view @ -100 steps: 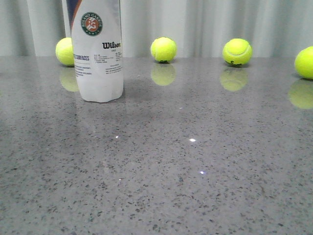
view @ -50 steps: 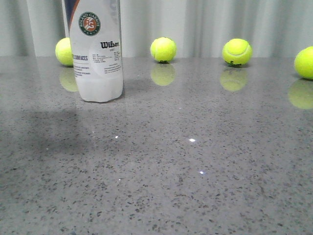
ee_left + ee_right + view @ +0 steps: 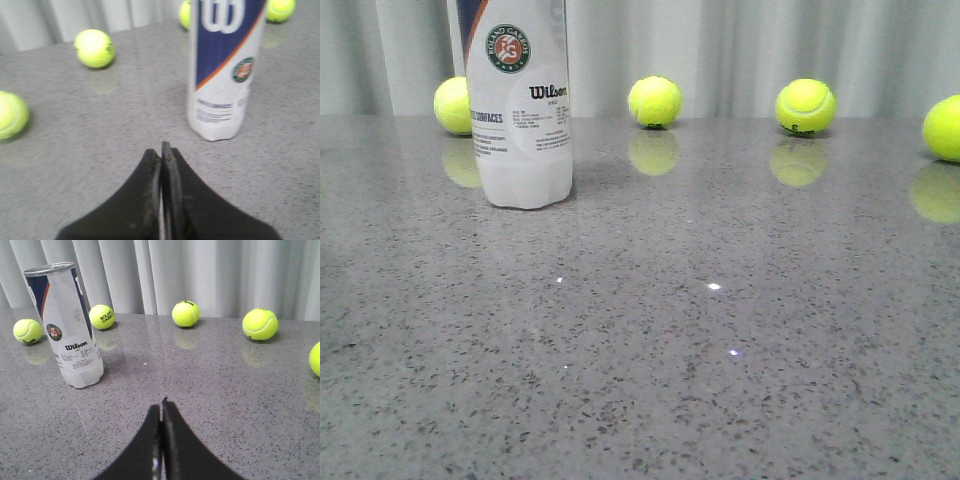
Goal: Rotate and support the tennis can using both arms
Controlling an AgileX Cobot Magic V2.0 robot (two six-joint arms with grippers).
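The tennis can stands upright on the grey table at the back left, its white label and round badge facing the front camera. Its navy band with the white W and orange stripe shows in the left wrist view, and its open rim in the right wrist view. My left gripper is shut and empty, a short way from the can's base. Shut and empty too, my right gripper sits farther off, with bare table between it and the can. Neither gripper shows in the front view.
Several yellow-green tennis balls lie along the back of the table by the curtain: one behind the can, one in the middle, one further right, one at the right edge. Others show near the left gripper.
The can's label appears to have turned slightly back and forth between frames. A dark shadow that lay on the table at the left half a second ago has gone.
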